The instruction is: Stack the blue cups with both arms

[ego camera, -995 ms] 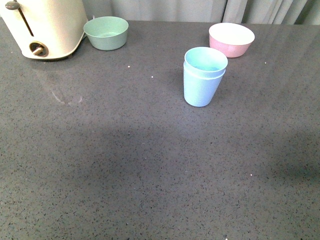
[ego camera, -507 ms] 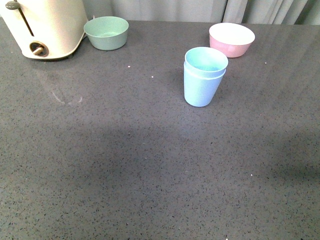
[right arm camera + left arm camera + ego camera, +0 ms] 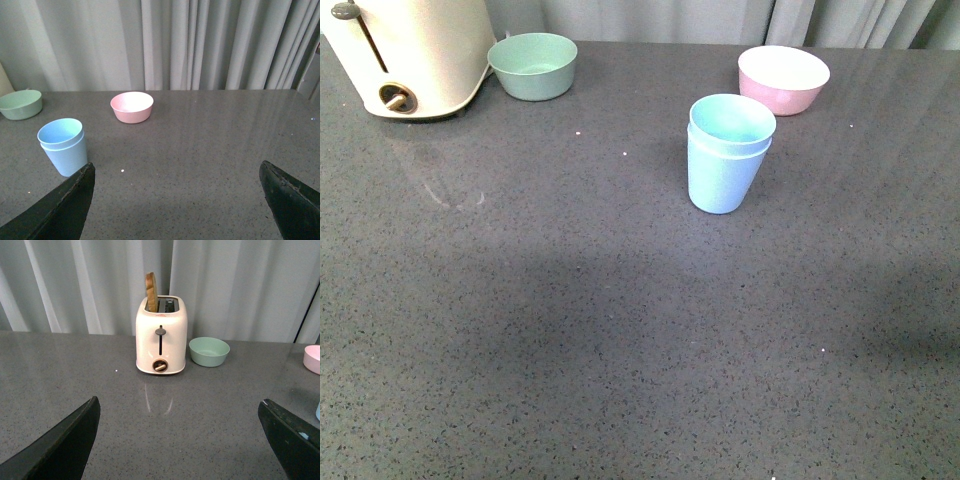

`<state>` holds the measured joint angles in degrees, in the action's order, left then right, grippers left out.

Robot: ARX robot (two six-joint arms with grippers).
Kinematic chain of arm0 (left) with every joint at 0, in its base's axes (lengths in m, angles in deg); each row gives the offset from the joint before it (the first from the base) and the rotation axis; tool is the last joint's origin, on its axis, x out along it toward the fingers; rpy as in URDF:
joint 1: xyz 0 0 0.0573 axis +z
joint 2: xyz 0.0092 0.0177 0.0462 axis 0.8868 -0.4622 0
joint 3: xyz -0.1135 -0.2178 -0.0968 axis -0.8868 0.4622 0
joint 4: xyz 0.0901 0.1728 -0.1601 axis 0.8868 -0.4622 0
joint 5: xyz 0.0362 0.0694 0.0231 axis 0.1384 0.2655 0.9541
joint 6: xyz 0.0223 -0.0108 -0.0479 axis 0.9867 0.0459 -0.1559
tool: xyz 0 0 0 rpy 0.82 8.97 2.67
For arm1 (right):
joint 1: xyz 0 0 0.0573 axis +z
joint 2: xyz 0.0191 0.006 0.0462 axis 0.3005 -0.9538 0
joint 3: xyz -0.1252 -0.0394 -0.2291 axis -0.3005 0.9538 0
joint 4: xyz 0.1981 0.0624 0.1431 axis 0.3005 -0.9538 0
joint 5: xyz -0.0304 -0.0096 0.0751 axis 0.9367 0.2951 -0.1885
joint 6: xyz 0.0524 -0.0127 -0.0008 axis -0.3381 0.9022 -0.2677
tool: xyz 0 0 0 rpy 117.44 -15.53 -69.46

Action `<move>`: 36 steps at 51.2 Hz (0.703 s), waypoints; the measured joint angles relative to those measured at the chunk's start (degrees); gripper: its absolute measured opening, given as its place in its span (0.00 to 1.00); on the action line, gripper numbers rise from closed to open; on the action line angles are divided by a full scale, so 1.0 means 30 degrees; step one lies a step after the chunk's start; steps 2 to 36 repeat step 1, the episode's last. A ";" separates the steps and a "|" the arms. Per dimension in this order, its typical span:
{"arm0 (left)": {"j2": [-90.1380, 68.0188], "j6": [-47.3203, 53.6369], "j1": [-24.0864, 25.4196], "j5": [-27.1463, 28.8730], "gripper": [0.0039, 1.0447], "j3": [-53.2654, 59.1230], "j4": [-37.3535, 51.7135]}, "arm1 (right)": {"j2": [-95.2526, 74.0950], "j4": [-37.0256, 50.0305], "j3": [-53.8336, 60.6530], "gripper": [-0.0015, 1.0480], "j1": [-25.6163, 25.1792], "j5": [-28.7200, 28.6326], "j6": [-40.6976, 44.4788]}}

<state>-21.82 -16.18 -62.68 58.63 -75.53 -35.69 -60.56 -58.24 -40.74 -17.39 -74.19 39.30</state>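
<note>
With one tumbler already nested inside the other, the blue cups point(image 3: 728, 152) stand upright on the grey table point(image 3: 570, 330) just in front of the pink bowl point(image 3: 783, 79), so stacking looks finished. Both the left gripper point(image 3: 180, 440) and right gripper point(image 3: 177, 200) hover with jaws spread wide, empty and well clear of the stack; nothing seems left beyond parking the arms.

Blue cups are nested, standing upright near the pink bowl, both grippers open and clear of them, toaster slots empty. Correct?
Not quite: the toaster is not empty; the left wrist view shows a slice of toast standing in one slot. The rest holds: the blue cups are nested upright near the pink bowl, and the left gripper and right gripper are open and clear of them.
</note>
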 joint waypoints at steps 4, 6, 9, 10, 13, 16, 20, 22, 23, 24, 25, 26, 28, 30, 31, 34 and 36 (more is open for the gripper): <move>0.0000 0.0000 0.0000 0.0000 0.92 0.0000 0.0000 | 0.0000 0.0000 0.0000 0.91 0.0000 0.0000 0.0000; 0.0000 0.0000 0.0000 0.0000 0.92 0.0000 0.0000 | 0.0000 0.0000 0.0000 0.91 0.0000 0.0000 0.0000; 0.0000 0.0000 0.0000 0.0000 0.92 0.0000 0.0000 | 0.0000 0.0000 0.0000 0.91 0.0000 0.0000 0.0000; 0.0000 0.0000 0.0000 0.0000 0.92 0.0000 0.0000 | 0.0000 0.0000 0.0000 0.91 0.0000 0.0000 0.0000; 0.0000 0.0000 0.0000 0.0000 0.92 0.0000 0.0000 | 0.0000 0.0000 0.0000 0.91 0.0000 0.0000 0.0000; 0.0000 0.0000 0.0000 0.0000 0.92 0.0000 0.0000 | 0.0000 0.0000 0.0000 0.91 0.0000 0.0000 0.0000; 0.0000 0.0000 0.0000 0.0000 0.92 0.0000 0.0000 | 0.0000 0.0000 0.0000 0.91 0.0000 0.0000 0.0000; 0.0000 0.0000 0.0000 0.0000 0.92 0.0000 0.0000 | 0.0000 0.0000 0.0000 0.91 0.0000 0.0000 0.0000; 0.0000 0.0000 0.0000 0.0000 0.92 0.0000 0.0000 | 0.0000 0.0000 0.0000 0.91 0.0000 0.0000 0.0000; 0.0000 0.0000 0.0000 0.0000 0.92 0.0000 0.0000 | 0.0000 0.0000 0.0000 0.91 0.0000 0.0000 0.0000; 0.0000 0.0000 0.0000 0.0000 0.92 0.0000 0.0000 | 0.0000 0.0000 0.0000 0.91 0.0000 0.0000 0.0000; 0.0000 0.0000 0.0000 0.0000 0.92 0.0000 0.0000 | 0.0000 0.0000 0.0000 0.91 0.0000 0.0000 0.0000; 0.0000 0.0000 0.0000 0.0000 0.92 0.0000 0.0000 | 0.0000 0.0000 0.0000 0.91 0.0000 0.0000 0.0000; 0.0000 0.0000 0.0000 0.0000 0.92 0.0000 0.0000 | 0.0000 0.0000 0.0000 0.91 0.0000 0.0000 0.0000; 0.0000 0.0000 0.0000 0.0000 0.92 0.0000 0.0000 | 0.0000 0.0000 0.0000 0.91 0.0000 0.0000 0.0000; 0.0000 0.0000 0.0000 0.0000 0.92 0.0000 0.0000 | 0.0000 0.0000 0.0000 0.91 0.0000 0.0000 0.0000; 0.0000 0.0000 0.0000 0.0000 0.92 0.0000 0.0000 | 0.0000 0.0000 0.0000 0.91 0.0000 0.0000 0.0000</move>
